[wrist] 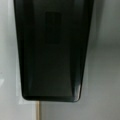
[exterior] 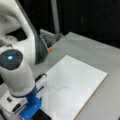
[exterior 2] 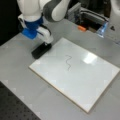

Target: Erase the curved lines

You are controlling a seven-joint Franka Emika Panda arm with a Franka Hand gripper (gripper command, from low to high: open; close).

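Note:
The curve lines (exterior 2: 68,62) are one thin dark wavy squiggle near the middle of the white board (exterior 2: 85,85), and they show in both front views (exterior: 58,88). My gripper (exterior 2: 46,44) is at the board's left edge in a front view, well left of the squiggle. It is open above a black eraser block (exterior 2: 41,50), whose lower end rests by the board's edge on the grey table. The eraser (wrist: 52,50) fills most of the wrist view, with the board's edge just below it. The squiggle looks whole and unsmeared.
A small orange object (exterior 2: 81,28) lies on the table beyond the board's far edge. Grey equipment (exterior 2: 86,15) and a translucent blue piece (exterior 2: 102,29) stand at the back. A glare spot (exterior 2: 90,58) lies on the board right of the squiggle.

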